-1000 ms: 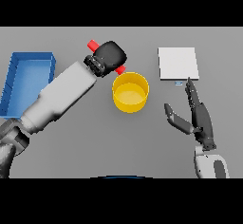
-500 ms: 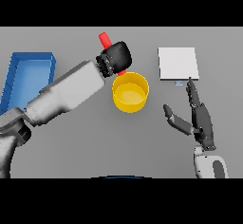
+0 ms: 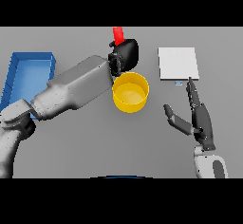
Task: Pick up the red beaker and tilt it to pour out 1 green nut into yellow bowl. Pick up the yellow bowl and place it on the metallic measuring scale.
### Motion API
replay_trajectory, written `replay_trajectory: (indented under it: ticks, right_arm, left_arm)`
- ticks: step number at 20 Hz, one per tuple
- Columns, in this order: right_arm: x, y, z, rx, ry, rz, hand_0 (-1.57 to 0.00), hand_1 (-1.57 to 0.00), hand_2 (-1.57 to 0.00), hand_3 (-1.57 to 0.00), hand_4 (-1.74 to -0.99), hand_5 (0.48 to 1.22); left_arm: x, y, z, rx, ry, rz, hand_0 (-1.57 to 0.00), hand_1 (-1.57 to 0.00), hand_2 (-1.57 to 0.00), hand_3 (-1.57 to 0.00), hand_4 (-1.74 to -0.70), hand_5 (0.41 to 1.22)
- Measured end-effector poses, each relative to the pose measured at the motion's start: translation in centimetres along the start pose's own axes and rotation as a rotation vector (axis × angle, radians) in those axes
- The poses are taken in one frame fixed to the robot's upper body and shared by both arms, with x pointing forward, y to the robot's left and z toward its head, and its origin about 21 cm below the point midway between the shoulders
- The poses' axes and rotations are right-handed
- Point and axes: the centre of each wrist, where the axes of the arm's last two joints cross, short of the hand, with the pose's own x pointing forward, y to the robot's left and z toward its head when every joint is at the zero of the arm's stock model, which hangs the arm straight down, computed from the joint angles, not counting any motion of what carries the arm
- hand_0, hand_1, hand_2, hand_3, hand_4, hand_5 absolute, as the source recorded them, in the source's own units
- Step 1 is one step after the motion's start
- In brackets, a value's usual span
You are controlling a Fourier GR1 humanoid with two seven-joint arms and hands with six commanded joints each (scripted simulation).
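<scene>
Fingers (image 3: 193,97) of the right hand (image 3: 201,121) stand straight and relaxed nearest the lower edge on the right, thumb spread out to the side, touching nothing; their tips end near the metallic measuring scale (image 3: 178,62), which lies flat on the grey table (image 3: 95,142) farther back. To the left of that hand, mid-table, sits the yellow bowl (image 3: 130,92); no green nut lies inside. Just behind the bowl's far rim, the left hand (image 3: 125,55) is curled round the red beaker (image 3: 117,35), hiding most of it, so only a red end pokes up above the hand. At the far left a blue tray (image 3: 28,73) rests, its near corner covered by the left arm.
</scene>
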Motion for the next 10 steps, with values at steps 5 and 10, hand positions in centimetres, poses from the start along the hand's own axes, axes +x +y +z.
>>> replay_trajectory:
  ticks: [5, 10]
  right_arm:
    - [-0.1, 0.1, 0.2, -0.002, 0.014, 0.001, 0.0, 0.0, 0.0, 0.0, -1.135, 0.563]
    - [0.3, 0.5, -0.4, 0.012, -0.017, 0.0, 0.0, 0.0, 0.0, 0.0, -1.117, 0.554]
  left_arm:
    - [-5.0, 3.3, 1.5, 0.006, 0.054, -0.163, -1.57, -1.57, -1.57, -1.57, -1.73, 1.221]
    - [-14.1, 3.5, 5.3, 0.034, 0.273, -0.03, -1.57, -1.57, -1.57, -1.57, -1.72, 1.221]
